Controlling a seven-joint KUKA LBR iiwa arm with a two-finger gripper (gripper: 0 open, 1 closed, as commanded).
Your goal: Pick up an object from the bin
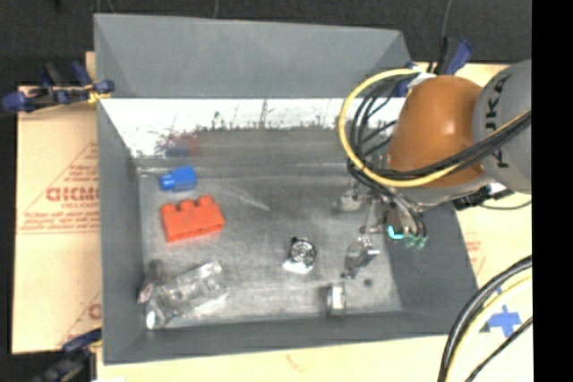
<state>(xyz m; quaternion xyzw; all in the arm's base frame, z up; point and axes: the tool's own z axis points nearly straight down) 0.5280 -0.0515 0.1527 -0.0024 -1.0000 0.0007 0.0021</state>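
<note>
In the grey bin [251, 58], the gripper [361, 257], open or shut I cannot tell, hangs well right of the red brick [191, 219], near a small silvery piece [300, 253] between them, probably hard, light and slippery, best pinched across its middle.

The middle of the bin [121, 237] floor is lying open. A blue block [177, 179], a red brick [191, 219] and a clear plastic piece [183, 289] are crowding the left side. The arm [439, 134] is taking up the right, with a shiny piece [300, 255] and a small grey piece [336, 298] sitting near the gripper [358, 264].
</note>
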